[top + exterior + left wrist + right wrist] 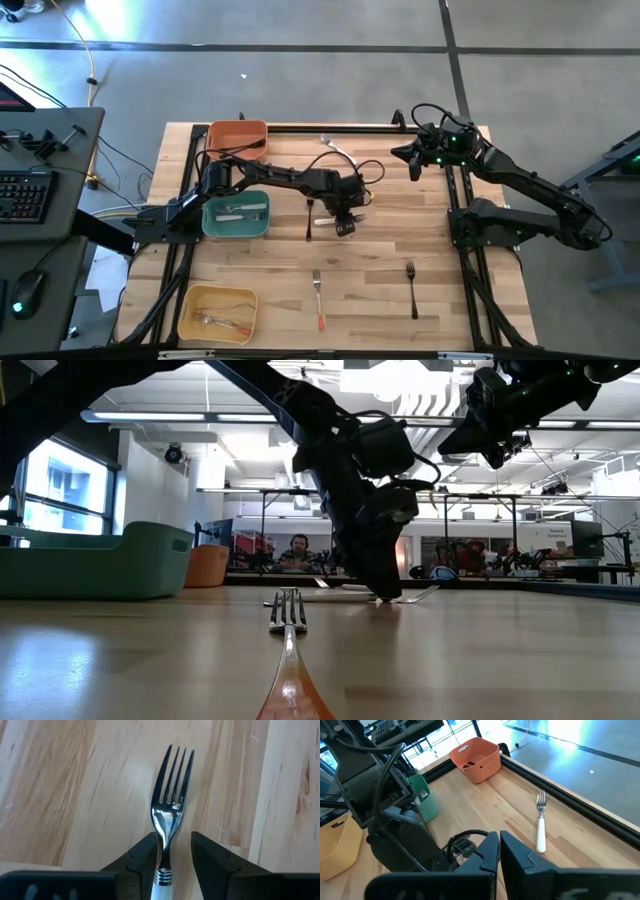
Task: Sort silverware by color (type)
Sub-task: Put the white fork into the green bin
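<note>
A silver-headed fork with a white handle lies flat on the wooden table at its middle. My left gripper stands open over the fork, tilted steeply down, one finger on each side of the neck above the handle. In the high view the left gripper sits just right of a black fork. My right gripper hangs shut and high over the far right of the table, with nothing in it. Other silverware on the table: an orange-handled fork, a black fork and a white-handled fork by the far edge. My left gripper has one finger close against the fork's neck, while the other stands clear of it. I cannot tell whether that finger touches the neck. The fingers come from above, slanting, and the fork lies flat on the table.
Three bins stand along the table's left side: an orange one at the far end, a teal one holding white-handled pieces, and a yellow one holding orange-handled pieces. A black frame rail runs along the far edge. A person sits in the room beyond.
</note>
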